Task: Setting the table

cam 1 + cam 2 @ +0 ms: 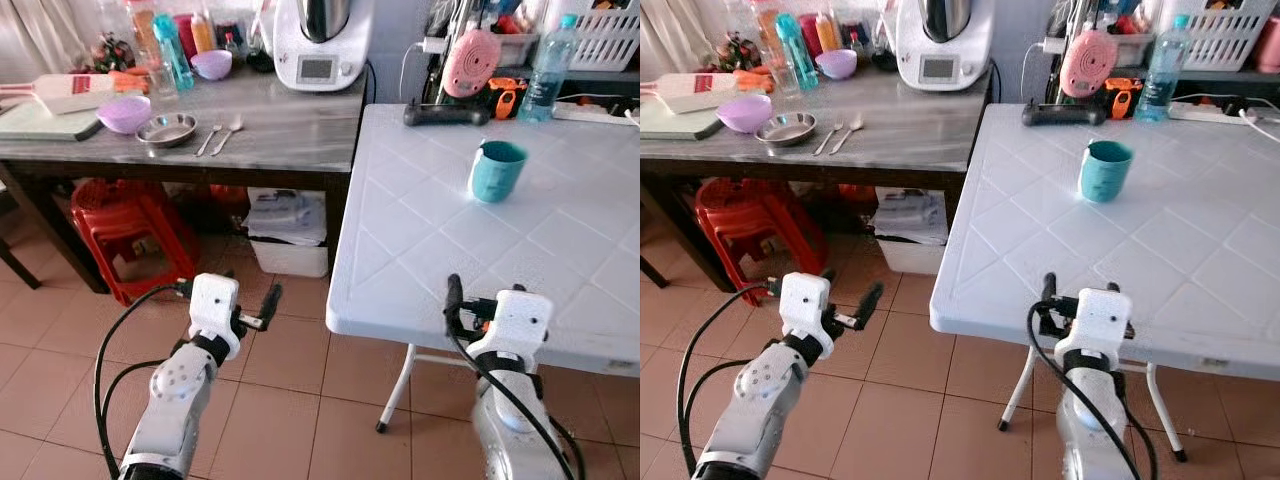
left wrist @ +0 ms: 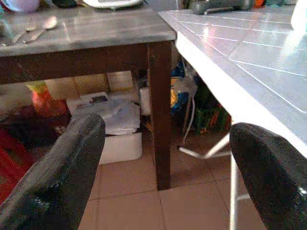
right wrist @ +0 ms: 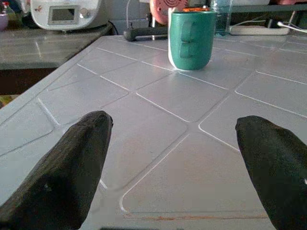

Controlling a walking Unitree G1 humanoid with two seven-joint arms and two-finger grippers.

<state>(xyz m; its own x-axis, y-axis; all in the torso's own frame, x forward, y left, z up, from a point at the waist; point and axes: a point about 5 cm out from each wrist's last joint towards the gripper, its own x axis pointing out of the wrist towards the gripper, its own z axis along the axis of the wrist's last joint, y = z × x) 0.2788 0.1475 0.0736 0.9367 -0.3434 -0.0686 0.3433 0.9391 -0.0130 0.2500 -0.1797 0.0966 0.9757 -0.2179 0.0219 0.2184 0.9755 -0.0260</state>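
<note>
A teal mug (image 1: 497,170) stands upright on the white folding table (image 1: 420,250), and it also appears ahead of my right gripper as the mug (image 3: 192,39) in the right wrist view. My right gripper (image 1: 487,292) hovers open and empty over the table's near edge. On the grey counter (image 1: 290,130) to the left lie a steel bowl (image 1: 167,128), a purple bowl (image 1: 124,113), a fork (image 1: 209,139) and a spoon (image 1: 228,133). My left gripper (image 1: 230,288) is open and empty, at about table height in front of the counter.
Red plastic stools (image 1: 125,225) and a white box (image 1: 290,252) sit under the counter. A white kitchen appliance (image 1: 320,40) and bottles stand at the counter's back. A water bottle (image 1: 547,70), a pink device (image 1: 470,62) and a black handle (image 1: 447,115) line the white table's far edge.
</note>
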